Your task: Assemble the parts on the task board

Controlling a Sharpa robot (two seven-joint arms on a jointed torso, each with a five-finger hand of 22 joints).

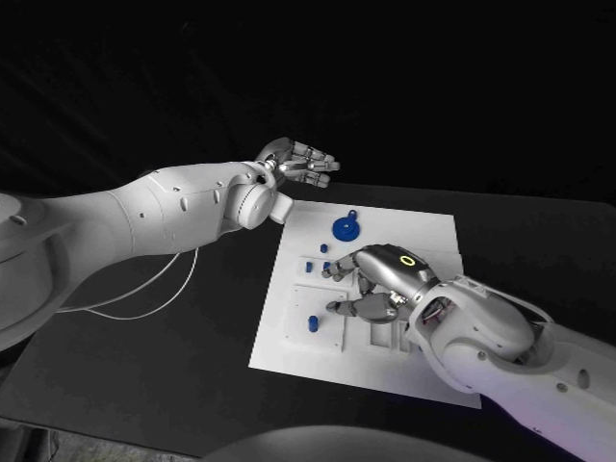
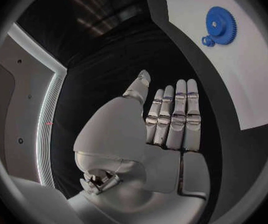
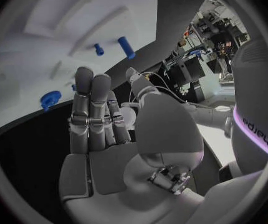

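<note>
head overhead, wrists close, sharing task board

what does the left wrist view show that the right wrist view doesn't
Left wrist view alone: the left hand, fingers straight and holding nothing.

Right wrist view alone: two small blue cylindrical pegs standing on the board, and the right hand, also holding nothing.

Both: the large blue toothed gear with a small blue gear beside it, the white rectangular task board and the black table.
</note>
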